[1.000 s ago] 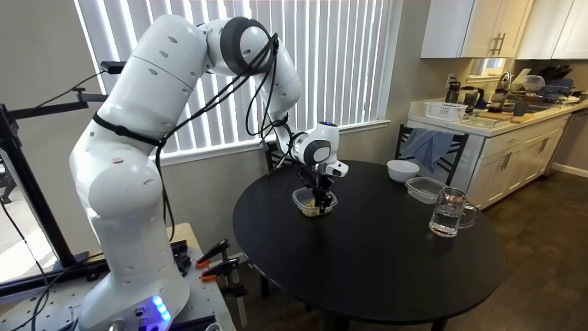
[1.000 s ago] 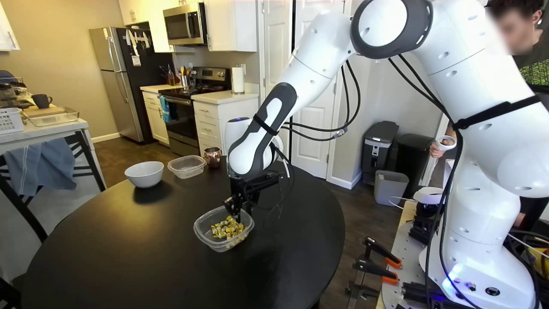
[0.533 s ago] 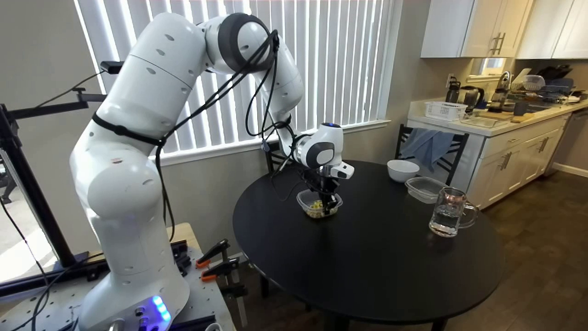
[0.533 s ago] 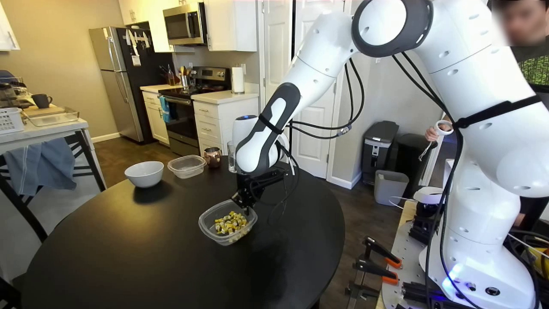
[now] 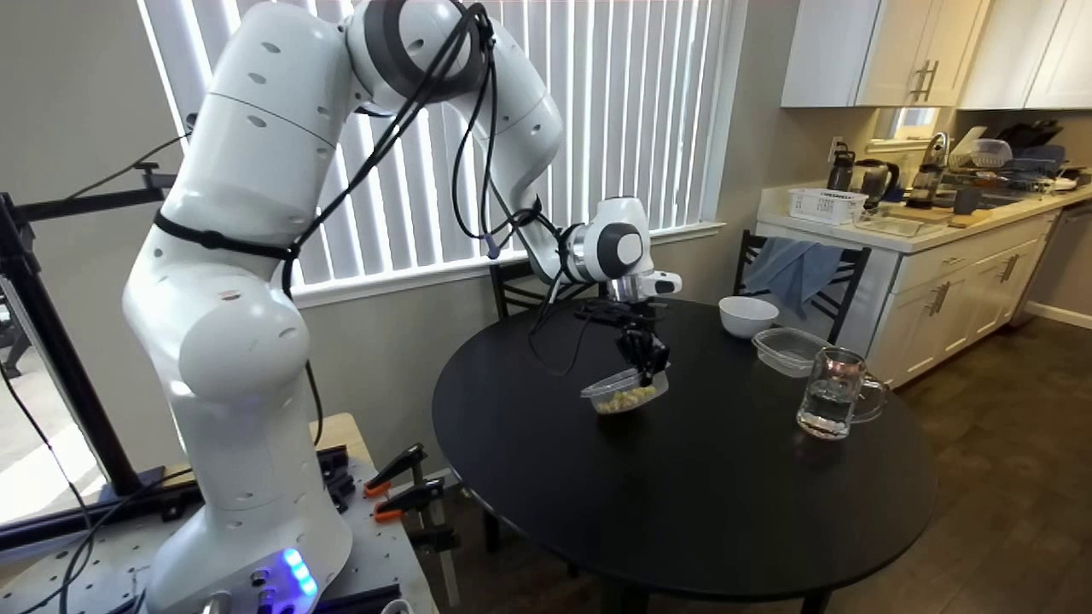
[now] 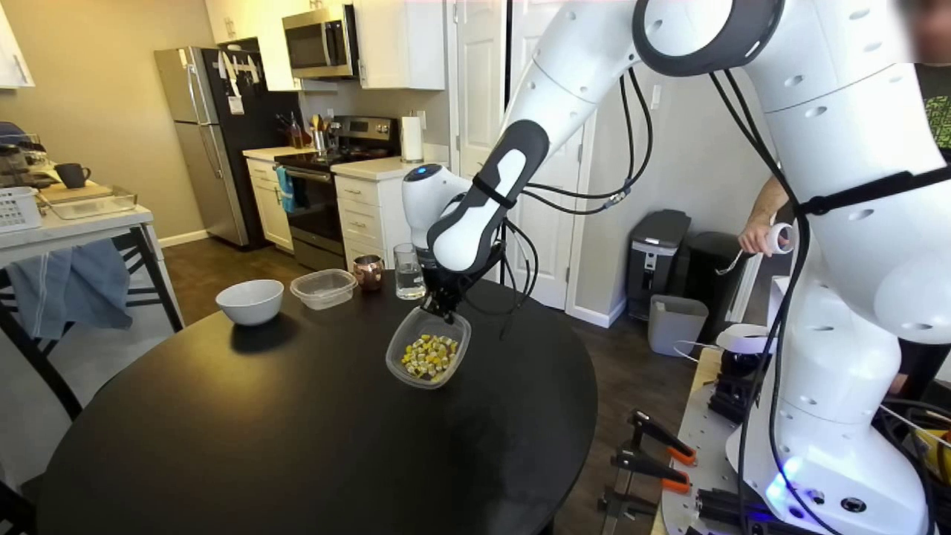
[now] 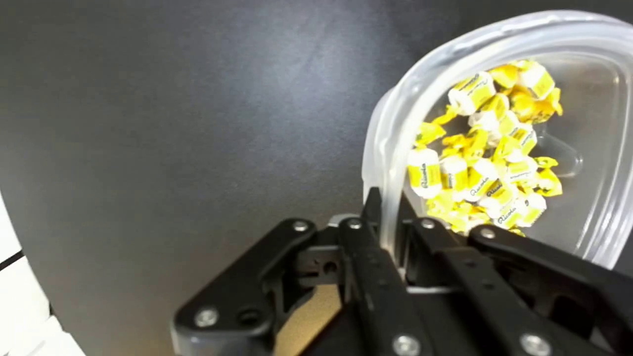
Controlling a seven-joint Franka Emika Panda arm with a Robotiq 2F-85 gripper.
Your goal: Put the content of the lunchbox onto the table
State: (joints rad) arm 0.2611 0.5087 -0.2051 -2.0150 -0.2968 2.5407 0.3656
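Observation:
The lunchbox, a small clear plastic container (image 5: pixel 604 389), hangs tilted and appears a little above the black table (image 5: pixel 682 503). It also shows in an exterior view (image 6: pixel 400 345) and in the wrist view (image 7: pixel 593 113). Its content, yellow and white wrapped candies (image 6: pixel 429 358), lies inside it; in the wrist view the candies (image 7: pixel 487 168) are heaped toward my jaws. My gripper (image 7: pixel 388 200) is shut on the box's rim, one finger outside and one inside the wall. In both exterior views the gripper (image 5: pixel 647 375) (image 6: pixel 440 308) holds the higher side of the box.
A white bowl (image 6: pixel 250 302), another clear container (image 6: pixel 325 288), a copper mug (image 6: pixel 368 272) and a glass mug with water (image 5: pixel 829 399) stand along the table's far side. A chair with a blue towel (image 5: pixel 789 273) is beside the table.
My gripper has risen and moved toward the glass mug's side, carrying the lunchbox with it. The box went from nearly level to clearly tilted; the candies stay inside.

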